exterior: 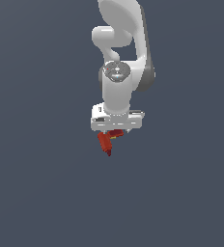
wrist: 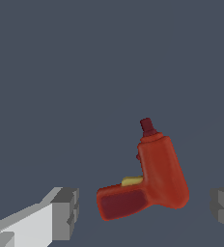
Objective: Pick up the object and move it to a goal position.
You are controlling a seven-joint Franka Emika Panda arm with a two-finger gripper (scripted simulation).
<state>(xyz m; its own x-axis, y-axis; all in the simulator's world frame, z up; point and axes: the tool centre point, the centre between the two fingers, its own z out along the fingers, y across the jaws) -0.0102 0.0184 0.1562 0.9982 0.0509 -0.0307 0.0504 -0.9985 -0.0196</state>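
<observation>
The red drill-shaped object [wrist: 155,176] is in the air, right at my gripper [wrist: 145,212]. My fingers [wrist: 65,212] are spread wide apart on either side of the object, not touching it.

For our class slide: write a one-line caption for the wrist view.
Open pincer straddling a red toy drill against a plain grey background.

Red drill [wrist: 157,171], yellow mark [wrist: 132,181]; white tool [wrist: 143,207].
</observation>
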